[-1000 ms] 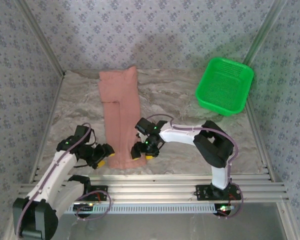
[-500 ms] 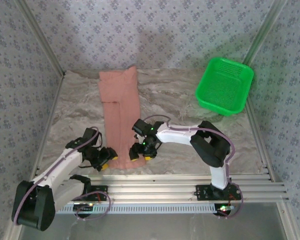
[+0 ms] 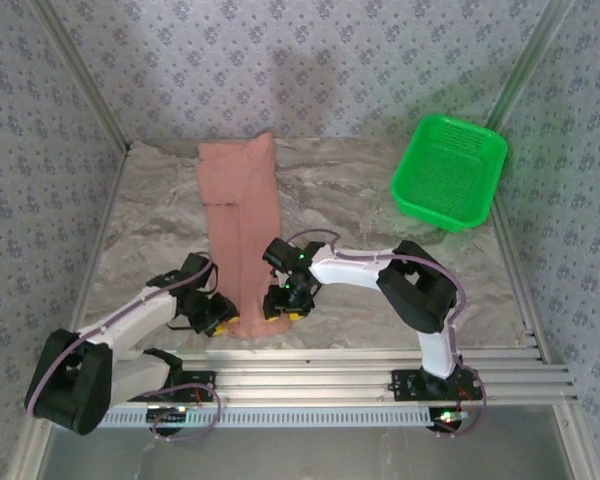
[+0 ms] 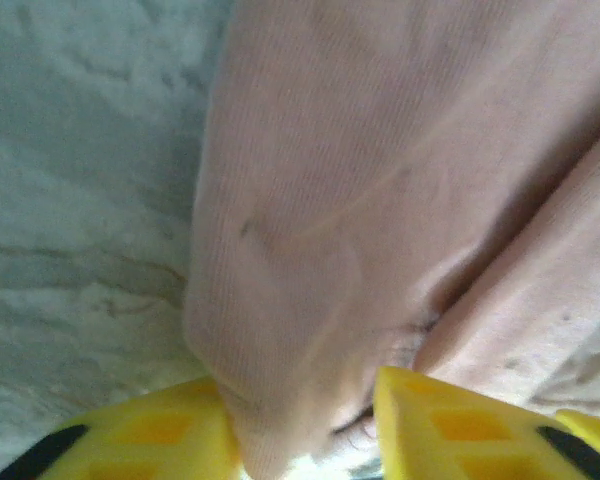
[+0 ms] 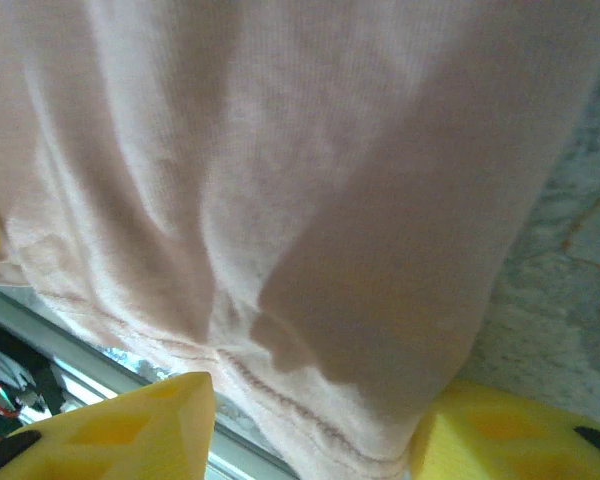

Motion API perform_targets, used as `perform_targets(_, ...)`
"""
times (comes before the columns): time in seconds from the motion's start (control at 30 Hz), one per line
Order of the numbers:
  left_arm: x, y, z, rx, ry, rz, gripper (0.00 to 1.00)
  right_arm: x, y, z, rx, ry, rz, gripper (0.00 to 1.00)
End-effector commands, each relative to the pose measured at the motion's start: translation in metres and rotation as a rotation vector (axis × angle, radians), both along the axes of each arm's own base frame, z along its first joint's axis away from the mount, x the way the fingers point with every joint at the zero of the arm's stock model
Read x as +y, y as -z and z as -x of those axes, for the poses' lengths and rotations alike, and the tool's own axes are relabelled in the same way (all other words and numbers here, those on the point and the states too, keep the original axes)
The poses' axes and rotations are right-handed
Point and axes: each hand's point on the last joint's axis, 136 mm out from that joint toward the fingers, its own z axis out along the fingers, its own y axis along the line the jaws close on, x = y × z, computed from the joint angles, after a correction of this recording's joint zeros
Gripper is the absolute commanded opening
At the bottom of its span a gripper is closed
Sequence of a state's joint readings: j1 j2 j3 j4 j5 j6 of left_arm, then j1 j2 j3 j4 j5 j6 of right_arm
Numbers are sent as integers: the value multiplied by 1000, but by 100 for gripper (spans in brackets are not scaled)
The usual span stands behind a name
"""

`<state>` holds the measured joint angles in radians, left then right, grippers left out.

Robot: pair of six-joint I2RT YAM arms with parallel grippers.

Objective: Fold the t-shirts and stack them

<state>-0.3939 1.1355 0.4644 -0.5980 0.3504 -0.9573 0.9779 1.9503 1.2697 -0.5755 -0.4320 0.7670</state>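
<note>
The left gripper (image 4: 300, 425) has its two yellow fingers (image 4: 130, 435) closing from either side of a bunched fold at the near left corner of the t-shirt (image 4: 380, 180), but it is not yet pinching the cloth. The right gripper (image 5: 310, 430) stands wider, its pads (image 5: 120, 425) flanking the stitched hem at the near right corner (the cloth spans the gap and meets both, but whether they truly squeeze it I cannot tell). Seen from above, the left arm (image 3: 130, 320) reaches in low from the near left, and the right arm (image 3: 360, 265) bends at an elbow from the near right. The dusty pink t-shirt lies folded into a long narrow strip, left of centre, running from the near edge of the table (image 3: 350, 195) to its far edge. A green basket (image 3: 448, 172) sits well apart at the far right
</note>
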Motion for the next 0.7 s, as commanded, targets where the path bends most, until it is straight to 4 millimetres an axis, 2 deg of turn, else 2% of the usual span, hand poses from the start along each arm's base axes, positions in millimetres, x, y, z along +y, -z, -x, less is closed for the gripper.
perform_targets(0.0, 10, 3, 0, -11, 6, -72, 26, 16, 12, 5, 5, -29, -9, 43)
perform_targets(0.17, 24, 4, 19, 5, 5, -116, 5, 15, 9, 7, 9, -24, -12, 14)
perform_targets(0.2, 25, 3, 21, 3, 4, -117, 2, 15, 6, 8, 8, -23, -17, 6)
perform_targets(0.27, 29, 1, 24, -3, 1, -126, 0, 13, 1, 9, 7, -23, -22, 0)
perform_targets(0.43, 30, -15, 29, -31, -22, -108, 0, 7, -17, 14, -1, -29, -25, 0)
perform_targets(0.57, 37, -32, 38, -62, -41, -107, 0, -12, -22, 25, 14, -7, 17, 0)
perform_targets(0.67, 38, -36, 48, -52, -50, -98, 0, -20, -27, 30, 8, 4, 30, 0)
